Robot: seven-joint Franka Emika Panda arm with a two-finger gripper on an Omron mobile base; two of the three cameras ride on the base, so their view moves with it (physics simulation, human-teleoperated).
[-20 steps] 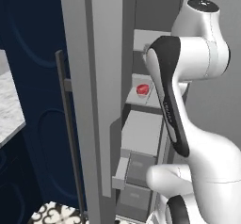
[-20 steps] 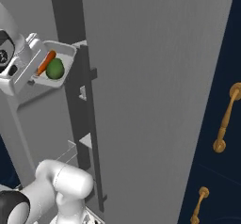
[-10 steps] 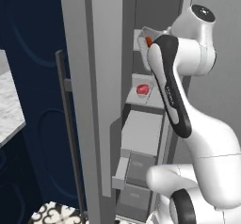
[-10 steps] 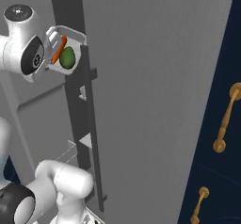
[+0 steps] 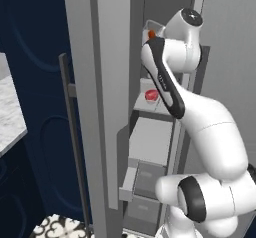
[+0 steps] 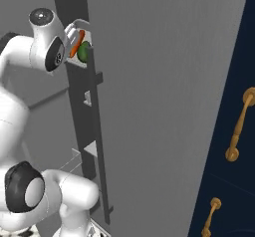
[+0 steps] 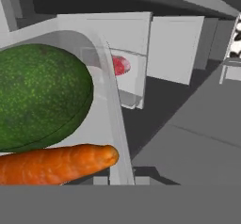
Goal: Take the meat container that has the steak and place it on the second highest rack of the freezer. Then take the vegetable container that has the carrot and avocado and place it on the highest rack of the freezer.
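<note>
Avocado (image 7: 40, 96) at nine o'clock, carrot (image 7: 54, 164) at seven touching it, inside white vegetable container (image 7: 110, 124), steak (image 7: 121, 65) near twelve

A rendered home kitchen. A tall grey freezer (image 5: 105, 82) stands open in the left base view, its dark bar handle (image 5: 75, 147) at 8 o'clock, with flat shelves and drawers (image 5: 145, 182) inside. A tray with red steak (image 5: 151, 95) sits on a shelf. At 9 o'clock a marble counter (image 5: 10, 117) edge meets navy cabinets (image 5: 35, 42). In the right base view, navy cabinet fronts at 3 o'clock carry brass handles (image 6: 238, 131). Patterned tile, probably floor (image 5: 57, 227), shows at 7 o'clock. Carrot (image 7: 56, 164) and avocado (image 7: 42, 96) fill a tray.
</note>
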